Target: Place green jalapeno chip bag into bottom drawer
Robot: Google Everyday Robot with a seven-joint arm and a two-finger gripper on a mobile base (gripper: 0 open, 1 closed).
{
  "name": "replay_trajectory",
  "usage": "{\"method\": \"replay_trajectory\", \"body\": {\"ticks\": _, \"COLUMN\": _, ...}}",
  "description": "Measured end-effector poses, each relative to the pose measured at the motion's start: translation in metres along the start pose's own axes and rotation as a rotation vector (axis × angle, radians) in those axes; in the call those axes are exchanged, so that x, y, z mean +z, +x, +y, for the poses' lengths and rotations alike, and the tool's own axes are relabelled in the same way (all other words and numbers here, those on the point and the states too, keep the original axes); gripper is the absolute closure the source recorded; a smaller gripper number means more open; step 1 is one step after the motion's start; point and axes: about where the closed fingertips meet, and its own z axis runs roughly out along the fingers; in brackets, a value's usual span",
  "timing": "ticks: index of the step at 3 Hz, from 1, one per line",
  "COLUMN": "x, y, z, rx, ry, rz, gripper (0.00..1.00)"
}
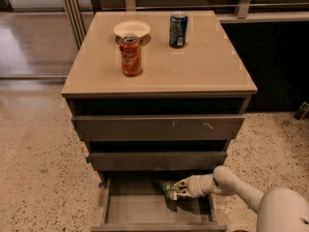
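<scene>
The green jalapeno chip bag is a small crumpled green bag inside the open bottom drawer, near its back right. My gripper reaches in from the right on a white arm, and its fingers close around the bag's right end. The bag sits low over the drawer floor; I cannot tell whether it touches it. The drawer is pulled out, with thin side walls and a flat floor.
An orange-red can, a white bowl and a dark blue can stand on the cabinet top. The scratched top drawer and middle drawer are shut. Speckled floor lies around the cabinet.
</scene>
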Motion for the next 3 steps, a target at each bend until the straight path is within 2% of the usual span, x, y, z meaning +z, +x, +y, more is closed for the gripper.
{"method": "replay_trajectory", "body": {"ticks": 1, "x": 0.0, "y": 0.0, "z": 0.0, "rx": 0.0, "ry": 0.0, "rz": 0.0, "gripper": 0.81}}
{"method": "replay_trajectory", "body": {"ticks": 3, "x": 0.0001, "y": 0.0, "z": 0.0001, "rx": 0.0, "ry": 0.0, "rz": 0.0, "gripper": 0.19}}
